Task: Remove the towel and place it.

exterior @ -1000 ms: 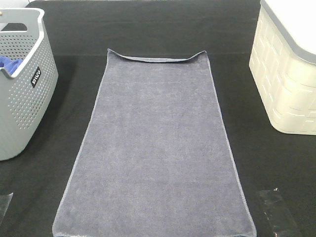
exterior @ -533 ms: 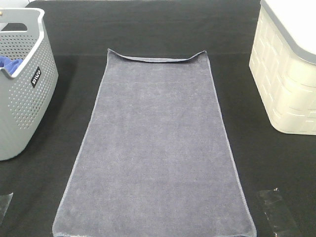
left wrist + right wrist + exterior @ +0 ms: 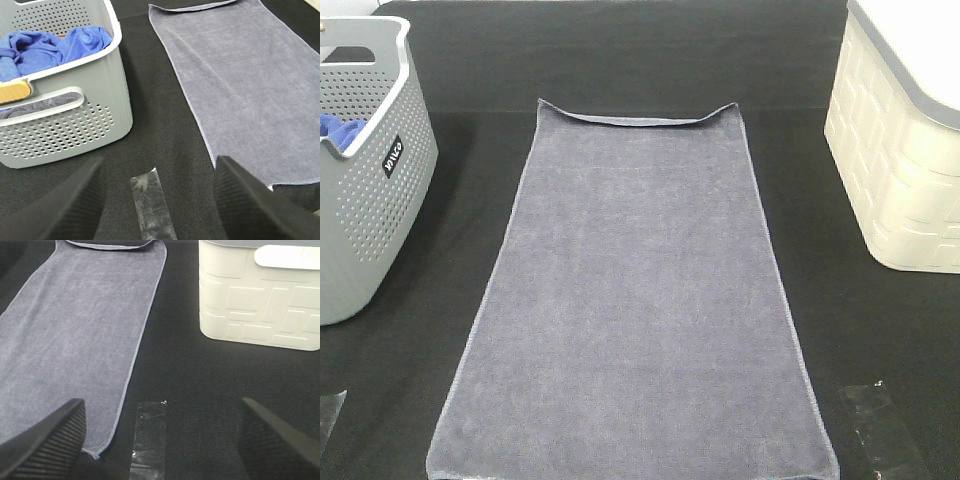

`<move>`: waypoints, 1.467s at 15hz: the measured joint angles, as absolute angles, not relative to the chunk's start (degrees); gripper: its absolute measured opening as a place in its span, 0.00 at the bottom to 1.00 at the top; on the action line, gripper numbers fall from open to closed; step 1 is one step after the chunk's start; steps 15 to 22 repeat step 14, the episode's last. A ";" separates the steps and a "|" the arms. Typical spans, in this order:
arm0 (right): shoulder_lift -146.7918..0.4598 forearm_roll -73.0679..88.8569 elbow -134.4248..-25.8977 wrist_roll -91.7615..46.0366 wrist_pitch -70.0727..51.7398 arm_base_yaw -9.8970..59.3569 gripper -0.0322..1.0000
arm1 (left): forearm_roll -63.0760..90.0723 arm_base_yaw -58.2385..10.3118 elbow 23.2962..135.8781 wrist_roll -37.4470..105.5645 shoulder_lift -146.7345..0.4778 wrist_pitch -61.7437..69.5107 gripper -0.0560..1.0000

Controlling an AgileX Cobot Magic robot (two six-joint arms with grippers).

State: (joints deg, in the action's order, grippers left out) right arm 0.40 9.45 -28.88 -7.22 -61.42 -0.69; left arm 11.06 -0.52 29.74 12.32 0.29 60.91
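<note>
Across the middle of the black bench (image 3: 620,60) the slate-grey towel (image 3: 635,300) lies flat, far hem slightly curled. A grey perforated basket (image 3: 365,200) holding blue cloth (image 3: 55,45) stands left, a cream bin (image 3: 900,150) right. Both grippers, left (image 3: 160,200) and right (image 3: 162,440), hover with fingers spread wide, holding nothing, above tape strips (image 3: 150,205).

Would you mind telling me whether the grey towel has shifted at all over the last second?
No. The towel lies flat as before, its far folded edge holding the same position between the grey basket and the cream bin.
</note>
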 joint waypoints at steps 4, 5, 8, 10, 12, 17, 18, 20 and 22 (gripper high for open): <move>0.40 9.51 -28.88 -7.22 -61.42 -0.69 0.78 | 11.06 -0.52 29.74 12.32 0.29 60.91 0.63; 0.40 9.51 -28.88 -7.22 -61.42 -0.69 0.78 | 11.06 -0.52 29.74 12.32 0.29 60.91 0.63; 0.40 9.51 -28.88 -7.22 -61.42 -0.69 0.78 | 11.00 -0.52 29.74 12.32 0.29 60.91 0.63; 0.40 9.51 -28.88 -7.22 -61.42 -0.69 0.78 | 11.00 -0.52 29.74 12.32 0.29 60.91 0.63; 0.40 9.51 -28.88 -7.22 -61.42 -0.69 0.78 | 11.00 -0.52 29.74 12.38 0.29 60.91 0.63; 0.40 9.51 -28.88 -7.22 -61.42 -0.69 0.78 | 11.00 -0.52 29.74 12.38 0.29 60.91 0.63; 0.40 9.51 -28.88 -7.22 -61.42 -0.69 0.78 | 11.00 -0.52 29.74 12.38 0.29 60.91 0.63; 0.40 9.51 -28.88 -7.22 -61.42 -0.69 0.78 | 11.00 -0.52 29.74 12.38 0.29 60.91 0.63; 0.40 9.51 -28.88 -7.22 -61.42 -0.69 0.78 | 11.00 -0.52 29.74 12.38 0.29 60.91 0.63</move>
